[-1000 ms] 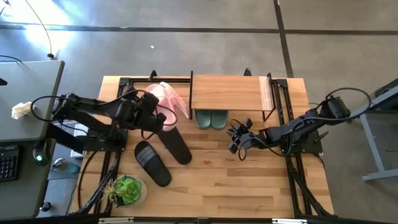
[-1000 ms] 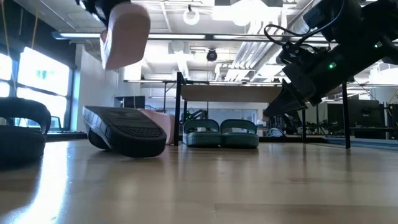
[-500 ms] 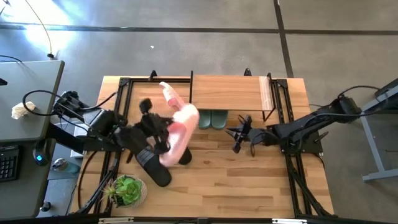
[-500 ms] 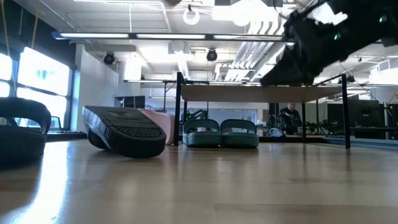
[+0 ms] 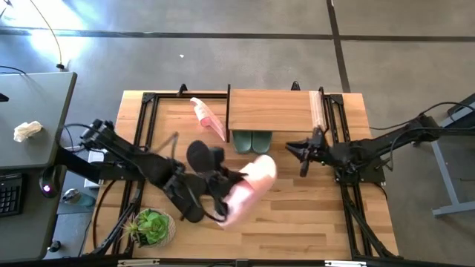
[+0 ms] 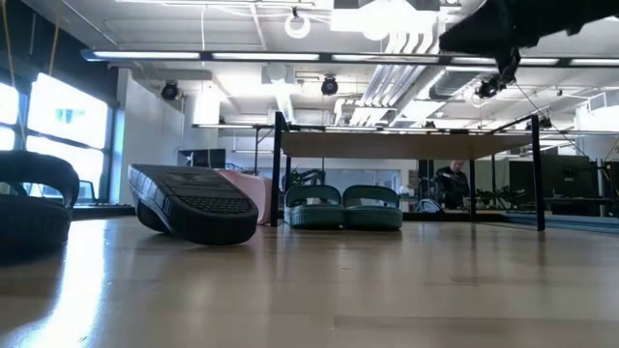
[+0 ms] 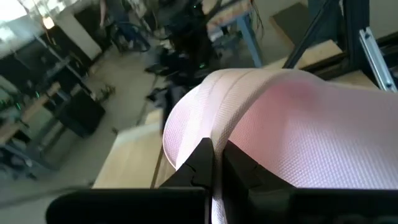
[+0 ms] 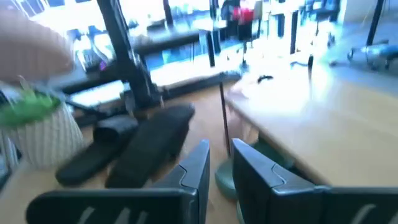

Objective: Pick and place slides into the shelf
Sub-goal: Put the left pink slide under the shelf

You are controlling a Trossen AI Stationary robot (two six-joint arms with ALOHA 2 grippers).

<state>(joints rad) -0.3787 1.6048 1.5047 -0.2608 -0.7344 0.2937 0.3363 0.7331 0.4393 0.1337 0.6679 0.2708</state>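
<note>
Our left hand [image 5: 226, 194] is out over the middle of the surface [image 5: 312, 219], clamped on a pink slide [image 5: 249, 189]; in the left wrist view the fingers [image 7: 200, 163] pinch the edge of its strap and the slide [image 7: 292, 137] fills the lower right of the frame. It hangs in the air, clear of the wood.

The second pink slide [image 5: 206, 117] lies by the left end of the shelf [image 5: 271, 111]. The green pair [image 5: 253, 139] sits side by side under the shelf's plank, heels pointing out; the low view shows them [image 6: 343, 207] between the black legs of the shelf [image 6: 406, 145].

One black slide [image 5: 182, 196] lies flat near the plant pot [image 5: 152, 227]. The other black slide [image 5: 200, 154] lies partly under our left arm. In the low view a black slide [image 6: 193, 201] is tipped on its side, sole towards the camera.

Our right hand [image 5: 303, 152] hovers near the shelf's right end, nothing in it, fingers [image 8: 199, 168] a narrow gap apart. From the low view it sits high, at the top edge of the frame.
</note>
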